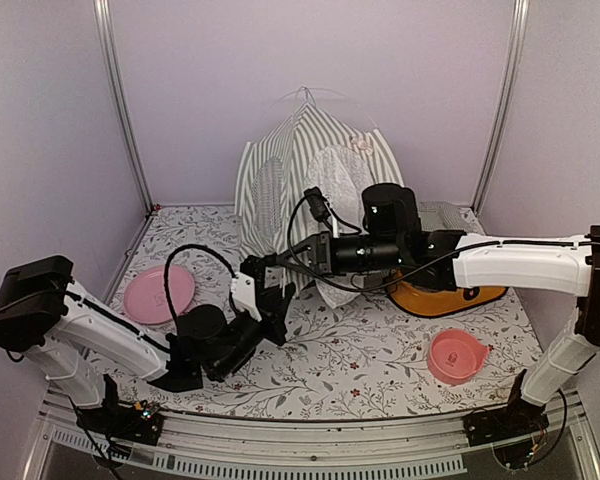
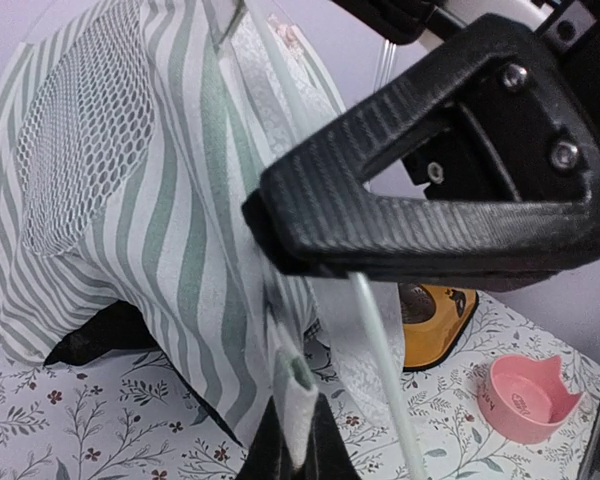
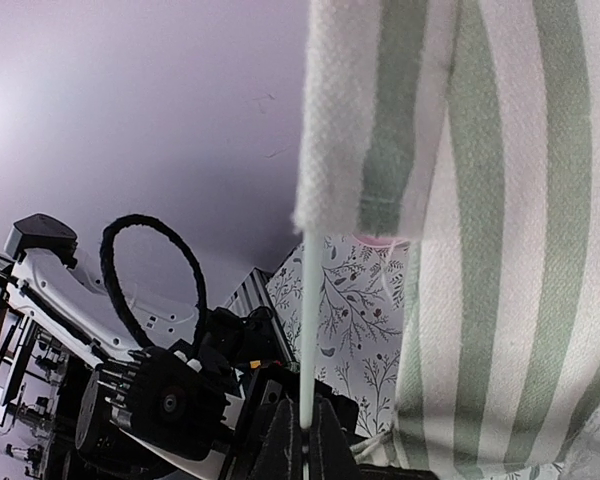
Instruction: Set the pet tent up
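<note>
The pet tent (image 1: 302,170), grey-green and white striped with a lace mesh door, stands part-raised at the back middle. In the left wrist view its striped fabric (image 2: 170,220) hangs close, and my left gripper (image 2: 298,445) is shut on a hem corner of it. One thin white pole (image 2: 382,360) slants past that corner. My right gripper (image 3: 303,440) is shut on this pole (image 3: 307,330), which runs up into a fabric sleeve (image 3: 365,120). In the top view the right gripper (image 1: 253,264) reaches left, just above the left gripper (image 1: 277,297).
A pink plate (image 1: 158,293) lies at the left. A pink cat-eared bowl (image 1: 455,355) sits at the front right, also in the left wrist view (image 2: 528,398). An orange dish (image 1: 445,292) lies under the right forearm. Purple walls close the back and sides.
</note>
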`<state>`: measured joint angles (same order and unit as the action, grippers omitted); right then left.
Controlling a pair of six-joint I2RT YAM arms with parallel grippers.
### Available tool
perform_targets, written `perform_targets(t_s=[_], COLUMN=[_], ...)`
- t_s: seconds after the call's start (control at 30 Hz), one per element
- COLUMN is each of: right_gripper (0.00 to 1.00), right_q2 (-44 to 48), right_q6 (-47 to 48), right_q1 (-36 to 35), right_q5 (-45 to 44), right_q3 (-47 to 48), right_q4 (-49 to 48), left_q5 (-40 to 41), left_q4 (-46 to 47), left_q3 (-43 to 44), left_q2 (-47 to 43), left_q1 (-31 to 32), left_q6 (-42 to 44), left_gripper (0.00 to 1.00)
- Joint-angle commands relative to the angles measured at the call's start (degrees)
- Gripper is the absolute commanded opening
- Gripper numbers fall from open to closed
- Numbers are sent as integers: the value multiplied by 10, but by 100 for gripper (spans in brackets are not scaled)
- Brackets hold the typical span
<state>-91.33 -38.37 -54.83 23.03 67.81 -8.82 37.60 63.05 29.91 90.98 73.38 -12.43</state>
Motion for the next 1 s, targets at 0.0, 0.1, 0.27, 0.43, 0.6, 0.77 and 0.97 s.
perform_targets(t_s=[0.0,0.1,0.27,0.43,0.6,0.77,0.97], right_gripper=[0,0,0,0,0,0,0], right_q2=[-2,-10,-18,-18,-21,-27,-31], right_q6=[18,16,5,-4,-9,-9,-9], right_q1=[50,55,66,78,86,92,95], right_q5=[-85,-90,-95,-92,-89,-88,-89], right_q3=[69,77,83,94,111,120,125], right_q4=[-148,-156,-170,-173,-171,-171,-172], left_q5=[-24,-17,2,9,7,10,12], left_q4=[-86,-91,-96,-98,-92,-92,-92], left_q3=[-32,-33,-34,-37,-39,-38,-39], left_q2=[12,16,16,16,20,22,23], left_q1=[50,58,70,71,75,78,81], left_q6=[-13,-21,-25,-29,-26,-25,-24], left_gripper=[0,0,0,0,0,0,0])
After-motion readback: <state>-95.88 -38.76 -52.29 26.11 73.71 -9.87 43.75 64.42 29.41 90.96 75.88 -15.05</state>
